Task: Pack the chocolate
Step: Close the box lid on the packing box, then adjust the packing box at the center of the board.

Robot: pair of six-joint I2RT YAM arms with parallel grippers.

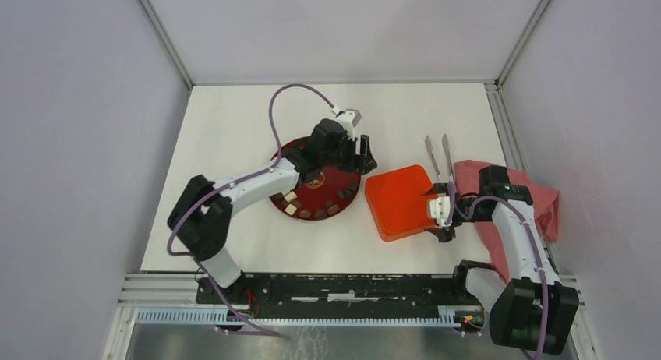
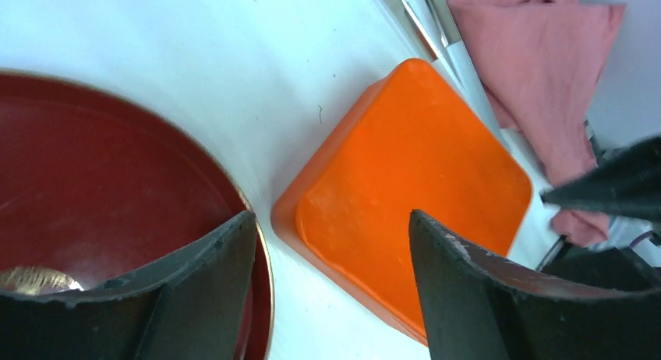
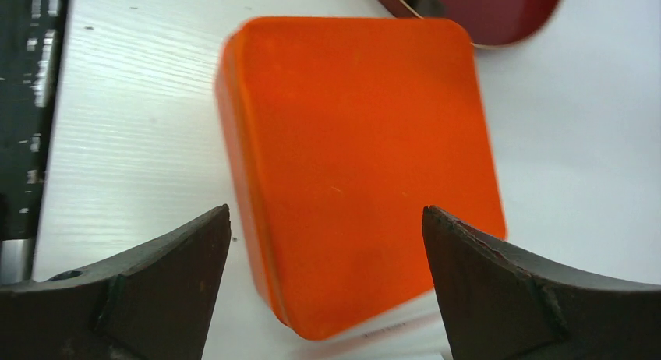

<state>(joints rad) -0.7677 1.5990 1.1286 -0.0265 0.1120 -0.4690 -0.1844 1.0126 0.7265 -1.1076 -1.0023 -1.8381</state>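
The orange box (image 1: 400, 201) sat with its lid on in the middle of the top view, just right of the round red plate (image 1: 300, 151). Small chocolates (image 1: 316, 212) lay along the plate's lower rim, so at least those pieces were not in the box.

The right claw (image 1: 442, 212) hung at the box's right edge. In its own wrist view both fingers (image 3: 140, 286) stood wide apart with nothing between them, and the box filled the middle of the frame, just past the fingertips. The left claw (image 1: 360, 153) hung over the upper right side of the plate, also spread apart and holding nothing. In its wrist view the box lay in the middle and right of the frame, and the plate's gold centre emblem peeked out at the lower left, by its left finger.

My guess is that the lid was the thing being dealt with (a shut box takes no chocolates). To do it well, the right claw should come down with one finger on each side of the lid only, squeeze gently, and lift straight up so the bottom stays on the desk (image 1: 234, 126). The tongs (image 1: 440, 161) and pink cloth (image 1: 546, 200) lay at the right, close to that arm, so it should move slowly.
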